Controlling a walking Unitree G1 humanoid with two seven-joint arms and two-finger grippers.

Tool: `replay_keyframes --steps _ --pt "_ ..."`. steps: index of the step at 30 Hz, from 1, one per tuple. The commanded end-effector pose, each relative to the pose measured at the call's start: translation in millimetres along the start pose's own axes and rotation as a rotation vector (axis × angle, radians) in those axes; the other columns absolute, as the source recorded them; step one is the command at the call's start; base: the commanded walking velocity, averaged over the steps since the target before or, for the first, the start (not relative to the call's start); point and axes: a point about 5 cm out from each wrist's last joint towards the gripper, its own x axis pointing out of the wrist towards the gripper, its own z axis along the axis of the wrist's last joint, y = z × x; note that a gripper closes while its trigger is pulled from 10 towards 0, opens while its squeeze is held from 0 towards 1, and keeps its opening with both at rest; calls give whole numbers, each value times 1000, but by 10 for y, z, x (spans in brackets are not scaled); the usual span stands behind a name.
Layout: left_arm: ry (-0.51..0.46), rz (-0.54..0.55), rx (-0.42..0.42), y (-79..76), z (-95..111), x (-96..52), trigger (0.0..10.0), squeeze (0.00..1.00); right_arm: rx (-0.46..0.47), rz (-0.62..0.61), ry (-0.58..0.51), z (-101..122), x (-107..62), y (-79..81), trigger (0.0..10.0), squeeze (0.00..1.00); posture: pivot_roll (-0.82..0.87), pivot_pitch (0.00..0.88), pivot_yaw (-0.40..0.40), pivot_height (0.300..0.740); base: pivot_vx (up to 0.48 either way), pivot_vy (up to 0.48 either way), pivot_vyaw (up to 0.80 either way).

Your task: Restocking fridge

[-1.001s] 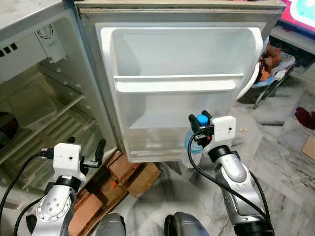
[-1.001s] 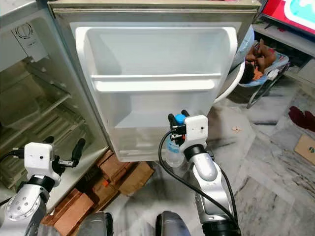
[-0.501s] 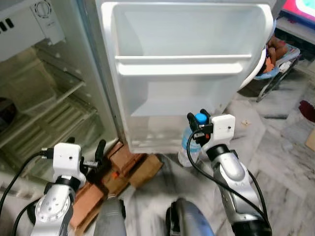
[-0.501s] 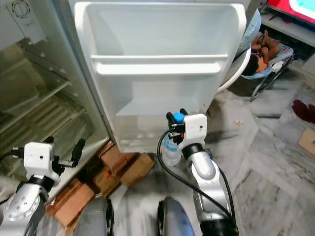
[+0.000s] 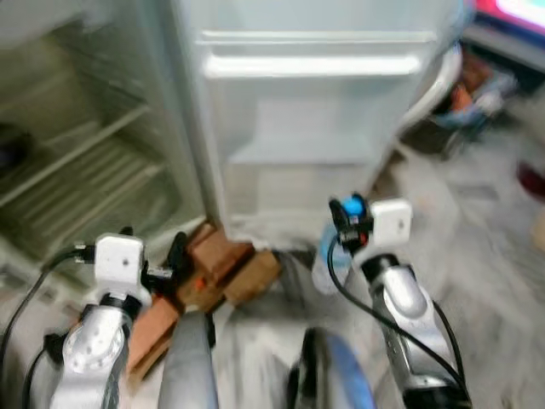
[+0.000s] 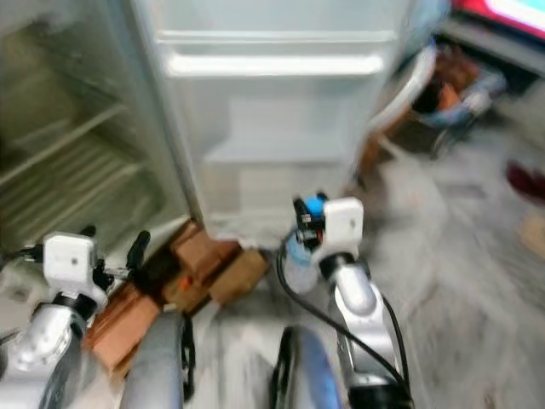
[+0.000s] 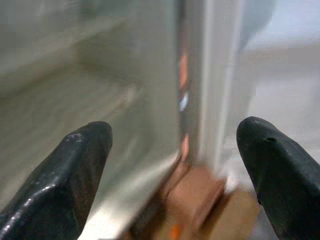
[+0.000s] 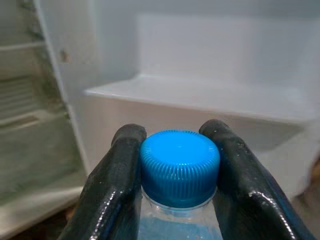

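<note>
Right tool (image 8: 179,170) clamped on blue-capped water bottle (image 8: 180,161), near open fridge door's lower shelf (image 8: 210,97). Left tool (image 7: 175,165) spread wide, holding nothing, facing fridge interior (image 5: 77,162).

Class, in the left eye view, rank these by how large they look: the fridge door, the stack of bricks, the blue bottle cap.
1. fridge door, by far the largest.
2. stack of bricks.
3. blue bottle cap, held in the right gripper, smallest even though it is nearer the camera.

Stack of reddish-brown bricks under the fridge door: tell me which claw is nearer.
Left. The left claw hangs open just beside the bricks; the right claw, shut on the blue-capped clear water bottle, sits farther off.
</note>
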Motion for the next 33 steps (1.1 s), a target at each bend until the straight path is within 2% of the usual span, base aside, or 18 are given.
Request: replay_keyframes --steps 1,14,33 --pt "14 2 17 18 -9 7 10000 0 12 -2 0 -17 -20 20 10000 0 67 180 -39 620 0 0 0" --pt "-8 -13 13 -4 15 25 10000 0 -14 2 -10 -1 16 8 10000 0 66 173 -44 620 0 0 0" --pt "-13 -34 10 -20 16 22 10000 0 -13 -19 -13 11 32 -5 10000 0 63 184 -40 620 294 0 0"
